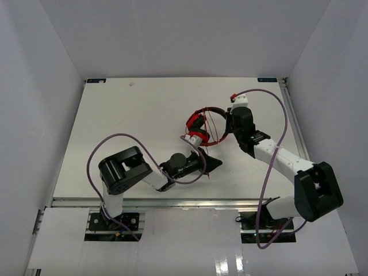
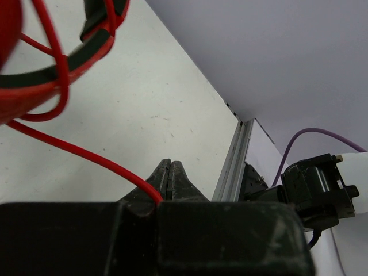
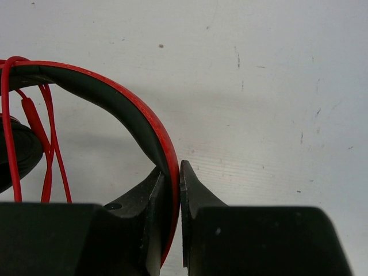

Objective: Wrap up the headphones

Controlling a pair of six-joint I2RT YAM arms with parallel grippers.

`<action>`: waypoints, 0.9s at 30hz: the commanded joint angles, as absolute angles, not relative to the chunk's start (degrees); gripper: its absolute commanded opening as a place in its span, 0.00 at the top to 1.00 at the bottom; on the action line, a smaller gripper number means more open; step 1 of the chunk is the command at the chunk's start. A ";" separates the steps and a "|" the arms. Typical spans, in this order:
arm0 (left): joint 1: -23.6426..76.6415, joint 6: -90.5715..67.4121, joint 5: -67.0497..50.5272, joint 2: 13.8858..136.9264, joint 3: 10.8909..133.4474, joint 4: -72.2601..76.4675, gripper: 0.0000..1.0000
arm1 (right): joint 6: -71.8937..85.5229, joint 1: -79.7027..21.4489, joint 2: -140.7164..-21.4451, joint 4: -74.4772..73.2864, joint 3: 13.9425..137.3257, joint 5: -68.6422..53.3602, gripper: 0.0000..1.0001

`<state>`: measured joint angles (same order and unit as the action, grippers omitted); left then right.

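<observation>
Cable (image 2: 80,150) pinched in left gripper (image 2: 172,168), fingers pressed together, near centre of table (image 1: 132,121) | headphones (image 1: 201,127) just beyond, right of centre, cable strands crossing the arc | right gripper (image 3: 172,175) on their right side, closed tight on headband (image 3: 123,109)

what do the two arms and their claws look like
The left arm and right arm match: white links between blocky black joint housings, each trailing a looping purple cable. The left claw and right claw each have two black wedge-shaped fingers tapering to points.
</observation>
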<state>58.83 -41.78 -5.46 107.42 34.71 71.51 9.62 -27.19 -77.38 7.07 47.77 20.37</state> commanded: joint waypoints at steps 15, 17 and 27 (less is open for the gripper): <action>58.45 -51.76 -7.52 112.17 40.17 62.14 0.91 | 11.51 -28.65 -92.95 16.62 49.92 14.51 0.92; 57.87 -53.07 -6.83 112.59 39.91 61.94 0.88 | 11.69 -28.57 -94.00 17.06 49.93 13.74 0.92; 56.78 -55.26 -11.64 113.24 45.30 56.15 0.56 | 10.68 -28.58 -95.46 18.13 49.32 8.80 0.79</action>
<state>56.92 -54.00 -7.76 113.25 41.97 58.76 10.15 -28.51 -95.77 13.58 47.57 12.30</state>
